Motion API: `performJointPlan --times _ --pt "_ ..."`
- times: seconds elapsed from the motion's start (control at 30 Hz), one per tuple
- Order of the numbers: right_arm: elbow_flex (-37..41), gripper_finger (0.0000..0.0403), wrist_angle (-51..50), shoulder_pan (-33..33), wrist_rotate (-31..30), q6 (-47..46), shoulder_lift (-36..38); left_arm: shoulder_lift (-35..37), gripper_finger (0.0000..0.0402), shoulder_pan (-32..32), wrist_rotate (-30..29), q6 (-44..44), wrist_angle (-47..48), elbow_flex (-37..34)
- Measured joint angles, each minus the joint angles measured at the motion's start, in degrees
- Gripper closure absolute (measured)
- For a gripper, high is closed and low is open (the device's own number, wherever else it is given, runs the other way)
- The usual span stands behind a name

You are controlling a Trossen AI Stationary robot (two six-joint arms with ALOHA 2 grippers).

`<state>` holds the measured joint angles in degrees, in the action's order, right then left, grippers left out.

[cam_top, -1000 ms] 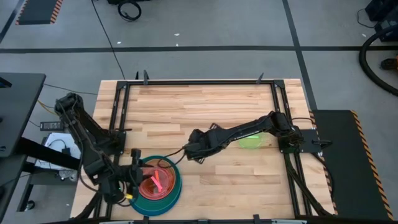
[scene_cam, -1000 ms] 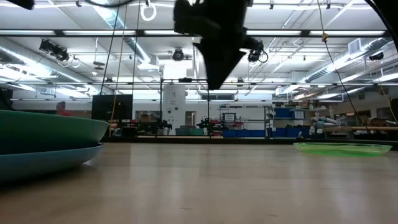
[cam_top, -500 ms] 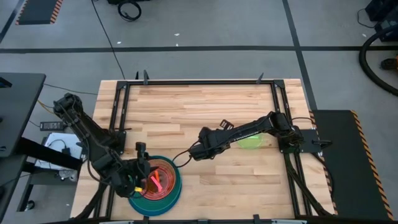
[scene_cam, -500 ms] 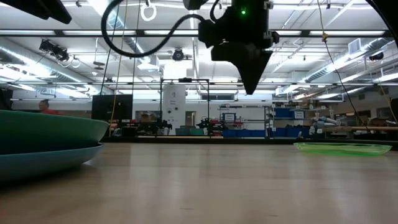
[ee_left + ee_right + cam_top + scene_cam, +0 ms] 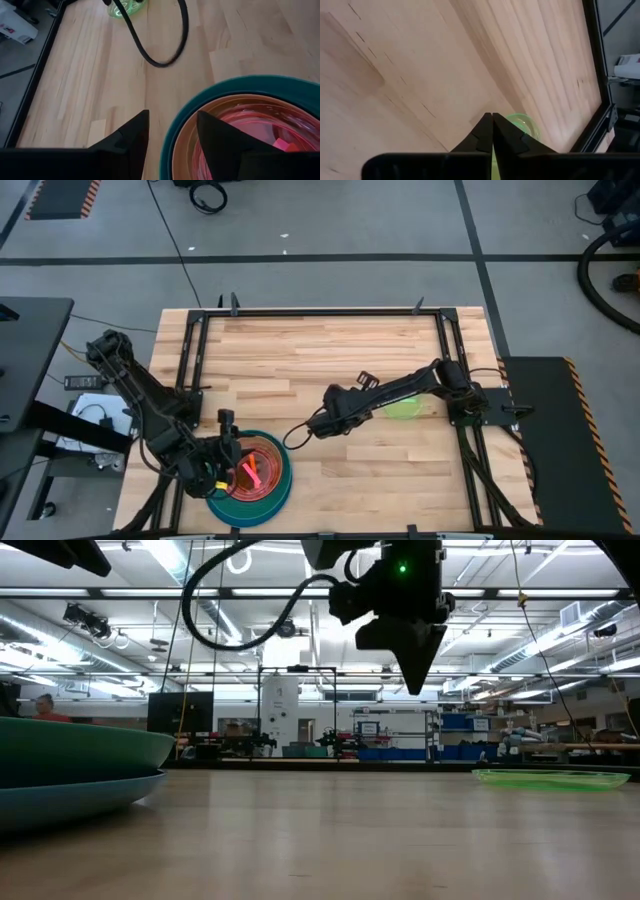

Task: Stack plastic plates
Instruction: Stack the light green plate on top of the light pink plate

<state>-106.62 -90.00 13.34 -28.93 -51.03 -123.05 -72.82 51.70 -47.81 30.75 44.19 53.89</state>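
Observation:
A stack of plates (image 5: 262,476) sits near the table's near-left edge: a blue plate (image 5: 60,802) at the bottom, a teal one (image 5: 235,84) on it, then brown and translucent pink (image 5: 260,120) inside. My left gripper (image 5: 172,131) is open, its fingers on either side of the stack's left rim. A small green plate (image 5: 408,409) lies flat on the right part of the table, partly under my right arm. My right gripper (image 5: 322,425) is shut and empty, raised above mid-table (image 5: 415,675), left of the green plate (image 5: 522,125). My left gripper stands open over the teal plate's rim (image 5: 170,145), one finger outside it and one over the inner plates. Whether either finger touches the rim, I cannot tell.
A black cable (image 5: 150,45) from my right arm loops over the wood between the stack and the green plate. Black rails (image 5: 190,370) frame the table's left, right and far sides. Bare wood spreads across the far half of the table.
My right gripper, now shut, has moved from beside the stack toward the table's right, nearer the green plate. My left gripper has shifted from the stack's near-left side up along its left rim, then kept still.

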Motion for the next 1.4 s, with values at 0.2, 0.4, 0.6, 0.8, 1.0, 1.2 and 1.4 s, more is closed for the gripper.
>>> performJointPlan --times 0.2,0.4,0.6,0.8,1.0,1.2,1.4 --pt "0.0 0.0393 0.0 0.0 -1.7 0.0 3.9 0.0 0.0230 0.0 0.0 0.1 0.1 0.0" --pt "4.3 0.0394 0.0 0.0 -2.4 -1.1 8.6 0.0 0.0230 0.0 0.0 0.3 0.1 0.0" --pt "16.7 0.0394 1.7 0.1 -1.4 -5.5 15.3 0.0 0.0230 0.0 0.1 0.5 0.1 0.0" --pt "27.1 0.0395 5.1 0.6 2.2 -6.4 21.0 0.0 0.0230 0.0 0.1 0.5 0.1 0.0" --pt "33.0 0.0395 10.4 -1.0 5.6 -4.4 28.1 0.0 0.0230 -0.7 0.0 -0.1 -0.6 0.0" --pt "41.3 0.0396 22.8 -5.6 6.4 7.0 36.7 0.0 0.0230 -1.8 0.0 -4.1 -1.0 0.0" --pt "44.9 0.0396 29.8 -10.2 10.4 20.1 40.0 0.0 0.0230 -2.0 0.0 -6.4 -1.1 0.0"
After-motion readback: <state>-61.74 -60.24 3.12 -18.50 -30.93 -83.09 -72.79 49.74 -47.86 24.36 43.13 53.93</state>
